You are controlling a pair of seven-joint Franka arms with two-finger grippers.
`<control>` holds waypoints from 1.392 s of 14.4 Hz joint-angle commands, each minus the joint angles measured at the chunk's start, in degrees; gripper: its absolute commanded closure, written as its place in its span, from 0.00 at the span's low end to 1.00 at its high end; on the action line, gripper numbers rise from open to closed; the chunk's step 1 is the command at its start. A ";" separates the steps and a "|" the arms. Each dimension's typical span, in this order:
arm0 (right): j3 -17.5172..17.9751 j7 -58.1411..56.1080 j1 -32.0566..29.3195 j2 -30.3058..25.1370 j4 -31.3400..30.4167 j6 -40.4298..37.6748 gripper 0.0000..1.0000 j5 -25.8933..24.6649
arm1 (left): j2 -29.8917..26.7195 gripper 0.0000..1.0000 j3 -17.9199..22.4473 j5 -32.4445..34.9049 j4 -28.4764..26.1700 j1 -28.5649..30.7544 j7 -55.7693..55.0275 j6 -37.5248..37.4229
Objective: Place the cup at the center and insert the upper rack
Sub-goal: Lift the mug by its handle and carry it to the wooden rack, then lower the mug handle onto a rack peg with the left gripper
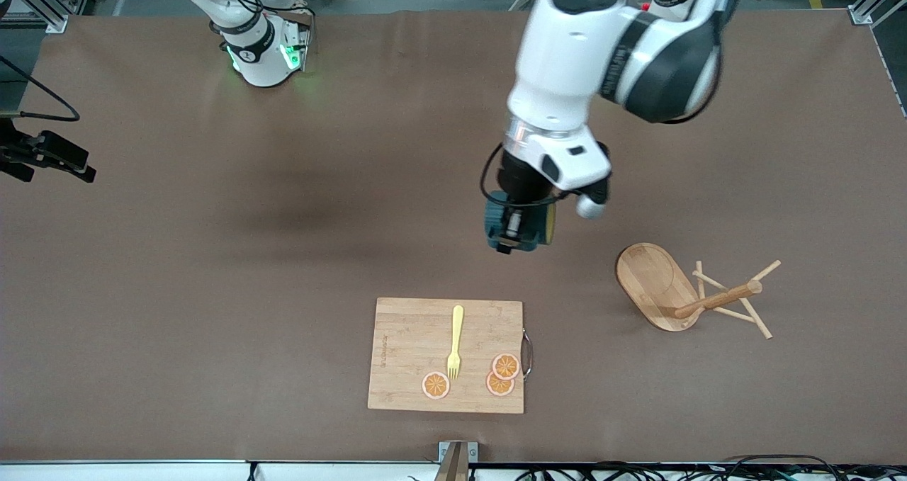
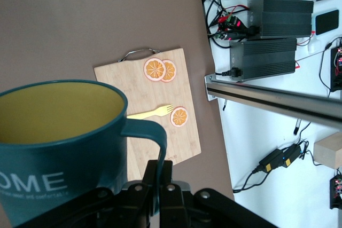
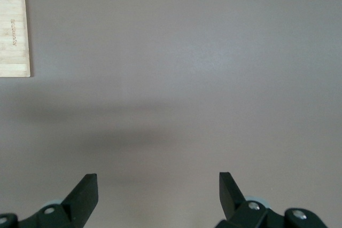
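A high front camera looks down across the brown table (image 1: 212, 254) toward both arm bases, while both close wrist cameras face downward, all three sharing the rectangular bamboo cutting board (image 1: 418, 368).

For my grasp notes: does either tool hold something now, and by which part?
The left tool holds the cup by its handle, above the table. The right tool is open and holds nothing.

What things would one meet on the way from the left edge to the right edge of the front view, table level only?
Rectangular bamboo cutting board carrying the yellow fork and orange slices → dark teal cup with yellow inside, held by the shut left gripper → light wooden mug tree, standing upright.
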 commanded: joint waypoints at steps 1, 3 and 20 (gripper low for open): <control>-0.02 0.45 0.32 -1.43 -1.30 0.04 0.00 -0.56 | -4.31 1.00 -0.38 -5.88 -6.46 3.36 4.63 0.82; -0.10 0.45 0.32 -1.43 -1.30 -0.13 0.00 -0.56 | -7.38 1.00 -0.38 -10.88 -11.47 5.65 11.21 0.82; -0.28 0.45 0.05 -1.43 -1.56 0.04 0.00 -0.56 | -14.79 1.00 -0.12 -42.81 -31.36 25.26 53.86 -2.08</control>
